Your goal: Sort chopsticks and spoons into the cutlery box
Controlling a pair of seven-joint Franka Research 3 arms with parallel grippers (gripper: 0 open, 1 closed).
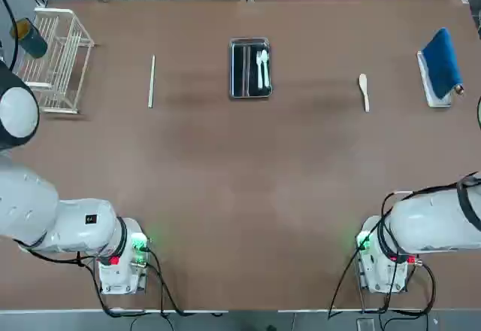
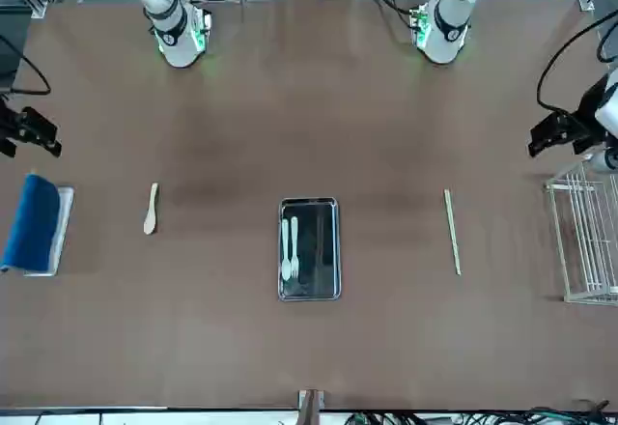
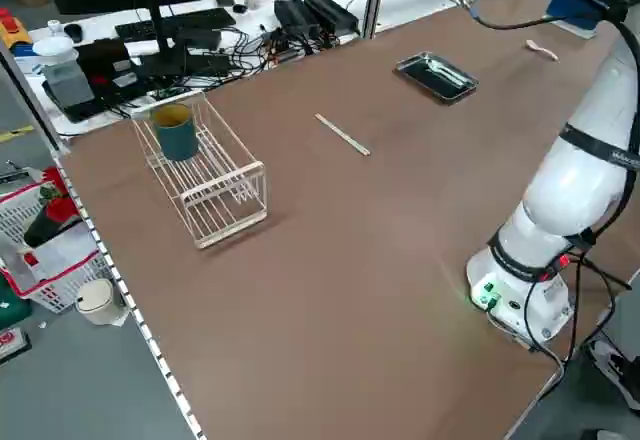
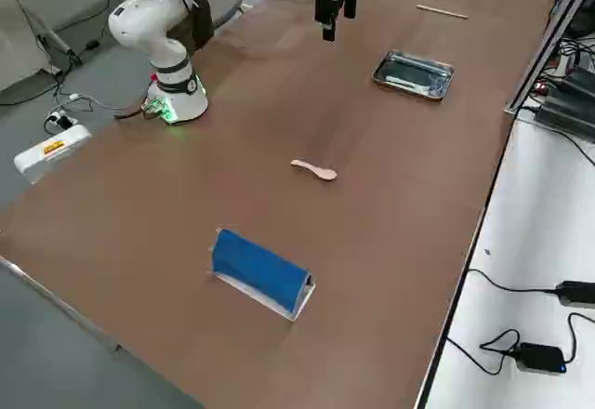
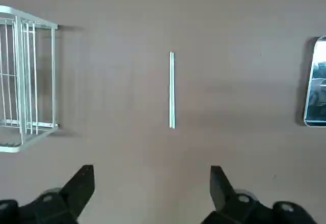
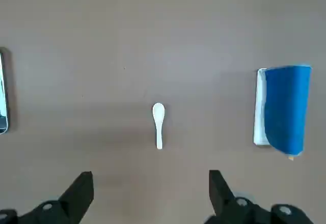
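The cutlery box (image 1: pixel 240 71) (image 2: pixel 323 251) sits at the table's far middle, with a spoon and a fork lying in one compartment. The chopsticks (image 1: pixel 152 80) (image 5: pixel 171 89) lie as one slim line on the table to its left. A loose spoon (image 1: pixel 364 91) (image 6: pixel 158 124) lies to its right. My left gripper (image 5: pixel 150 175) hovers open, high above the table and short of the chopsticks. High above the loose spoon, and short of it, my right gripper (image 6: pixel 150 178) stands open. Neither holds anything.
A white wire rack (image 1: pixel 56 60) (image 5: pixel 25 81) with a dark cup (image 3: pixel 176 130) stands at the far left. At the far right lies a blue-topped holder (image 1: pixel 440 66) (image 6: pixel 285 109). Cables and boxes crowd the bench beyond the table's far edge.
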